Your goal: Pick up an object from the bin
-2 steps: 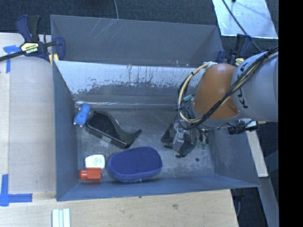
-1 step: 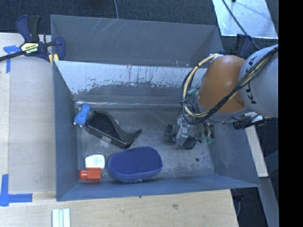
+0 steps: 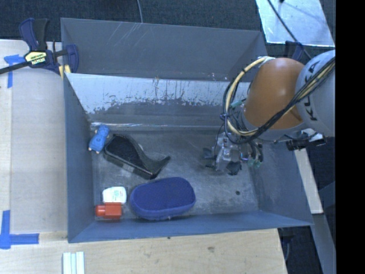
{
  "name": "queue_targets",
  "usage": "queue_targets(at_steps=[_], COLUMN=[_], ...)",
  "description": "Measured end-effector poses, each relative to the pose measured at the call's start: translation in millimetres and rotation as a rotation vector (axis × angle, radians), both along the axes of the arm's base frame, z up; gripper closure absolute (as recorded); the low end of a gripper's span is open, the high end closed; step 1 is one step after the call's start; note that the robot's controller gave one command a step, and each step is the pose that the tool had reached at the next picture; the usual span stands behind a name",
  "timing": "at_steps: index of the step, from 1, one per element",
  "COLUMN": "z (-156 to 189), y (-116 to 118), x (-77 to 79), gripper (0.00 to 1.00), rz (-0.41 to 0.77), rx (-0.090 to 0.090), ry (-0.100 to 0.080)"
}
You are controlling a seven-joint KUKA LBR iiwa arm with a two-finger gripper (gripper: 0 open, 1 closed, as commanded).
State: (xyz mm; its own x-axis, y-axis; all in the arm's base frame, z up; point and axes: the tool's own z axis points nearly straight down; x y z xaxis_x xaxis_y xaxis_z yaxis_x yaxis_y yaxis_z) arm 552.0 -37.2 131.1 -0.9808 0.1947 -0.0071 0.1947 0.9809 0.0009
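Blue oval pad (image 3: 163,197) lies flat on the bin's floor at lower centre of the frame, and it is the loose thing nearest the gripper (image 3: 229,160), though still apart from it. The arm comes in from the right edge, its orange wrist cover (image 3: 274,100) at upper right with yellow and black cables (image 3: 239,90) looped around it. From there the gripper points down, low over a bare patch of floor right of centre. I cannot tell how far it is open, nor whether it has hold of anything. The grey bin (image 3: 159,56) has sloping walls, and the gripper sits close to the foot of the right one. Nothing lies between the gripper and the pad.

Up and left of the pad is a black wedge-shaped object (image 3: 132,157), lying slantwise. A small blue piece (image 3: 99,139) sits just beside its upper left end. Just beside the pad's left end is a small white item (image 3: 114,194), with a small red block (image 3: 108,211) right below it. That makes five loose things, one of each.
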Motion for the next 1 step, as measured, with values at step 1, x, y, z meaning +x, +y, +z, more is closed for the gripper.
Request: queue_targets(at_steps=[1], z=[64.3], y=[-0.8], x=[2.2], gripper=[1.0], rz=[0.001], rx=[0.0], ry=[-0.004])
